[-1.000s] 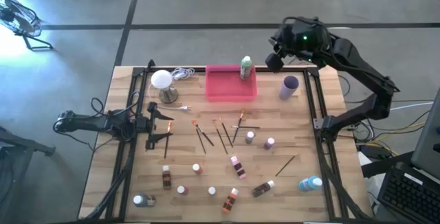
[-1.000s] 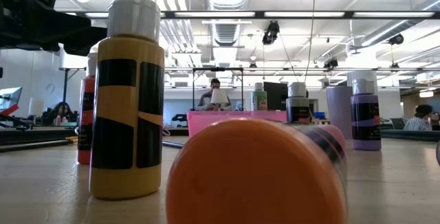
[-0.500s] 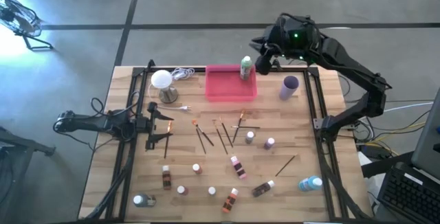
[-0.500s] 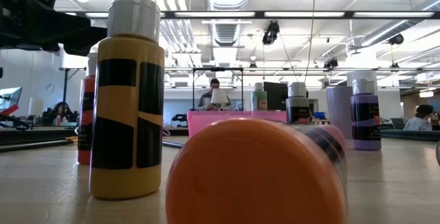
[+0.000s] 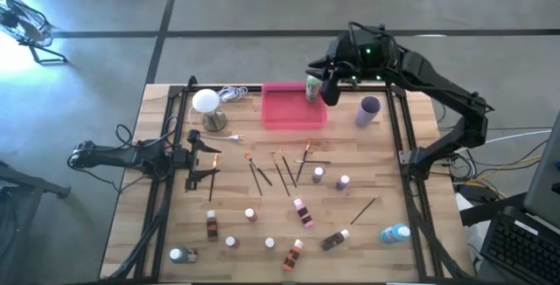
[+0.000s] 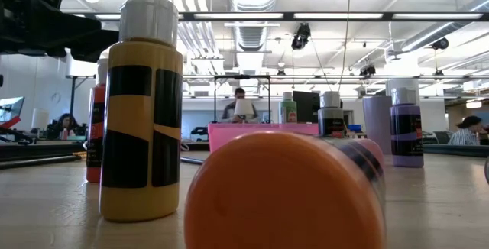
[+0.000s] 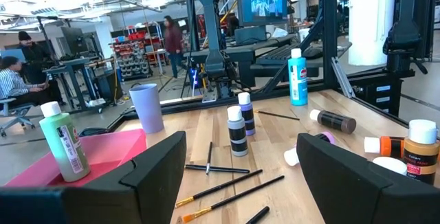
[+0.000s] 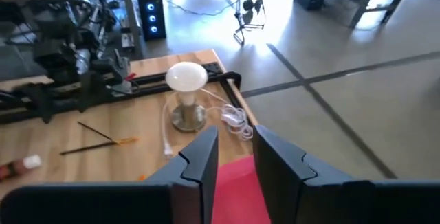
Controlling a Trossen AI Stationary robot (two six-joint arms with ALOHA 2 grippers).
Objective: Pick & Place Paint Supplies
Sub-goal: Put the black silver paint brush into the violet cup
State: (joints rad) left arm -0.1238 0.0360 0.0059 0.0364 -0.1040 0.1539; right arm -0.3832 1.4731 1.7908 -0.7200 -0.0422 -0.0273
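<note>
Overhead, the right hand [image 5: 325, 82] is seen above the pink tray [image 5: 293, 117], over its far right corner, just beside the green bottle [image 5: 312, 85] that stands upright in that corner. Its fingers [image 8: 201, 157] are parted by a narrow gap, and nothing is held between them. The left hand [image 5: 203, 159] is parked low at the desk's [image 5: 394, 198] left side, well apart from the tray, with its jaws spread wide and empty. The remaining supplies are spread on the desk nearer than the tray: thin paintbrushes [image 5: 280, 170] lie fanned just in front of it, small white-capped bottles [image 5: 304, 212] are scattered farther out, and a blue bottle [image 5: 395, 232] lies toward the near right corner. A purple cup [image 5: 368, 110] stands right of the tray, a white globe lamp [image 5: 206, 103] left of it.
</note>
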